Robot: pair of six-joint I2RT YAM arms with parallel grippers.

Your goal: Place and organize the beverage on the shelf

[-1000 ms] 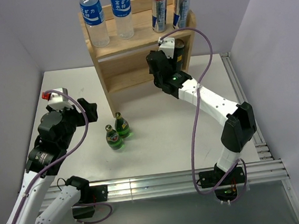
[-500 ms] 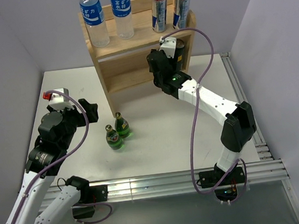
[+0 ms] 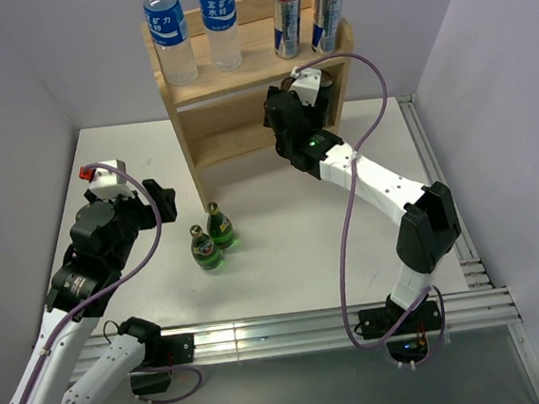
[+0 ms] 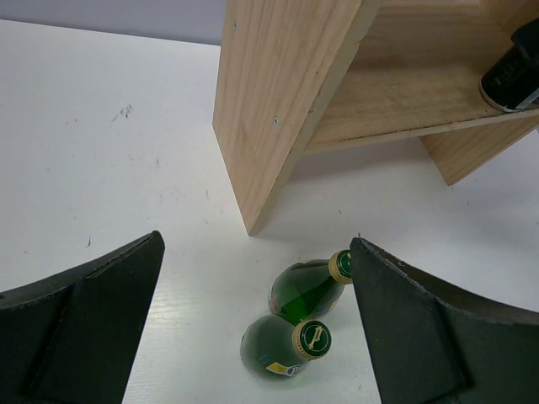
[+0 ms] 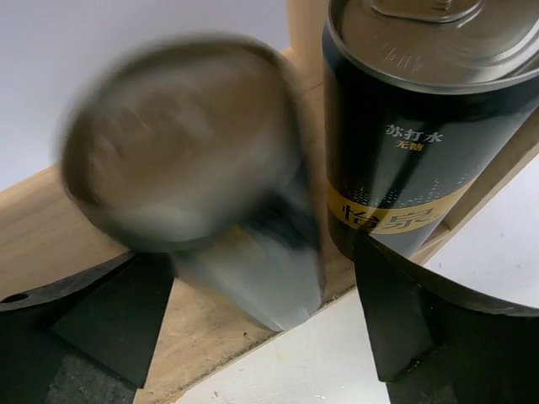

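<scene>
1. The left claw [image 4: 255, 241] hovers above the counter [image 3: 293, 247]. Its jaws stand wide apart and hold nothing. It has barely moved over the last second.

2. Two green bottles stand upright on the counter in front of the shelf, touching or nearly touching: the nearer green bottle [image 3: 204, 249] and the farther green bottle [image 3: 219, 228]. Neither has moved, so we judge that both are still to be shelved.

3. The right claw [image 5: 257, 252] is at the right end of the lower tier of the shelf [image 3: 223, 113]. Over the last second its wrist has hardly moved, and the dark can that showed beside it earlier is still in view.

4. In the right wrist view the jaws stand wide apart with a blurred can [image 5: 194, 210] between them. The blur suggests that the can is moving relative to the claw, so we judge it to be released, not gripped. We cannot tell whether it is settling upright or tipping.

5. A black can [image 5: 404, 143] stands upright just beside the blurred can on the same tier.

6. On the top board, two water bottles [image 3: 169, 35] stand at the left and two red-and-silver cans [image 3: 287, 19] at the right. None has moved.
</scene>
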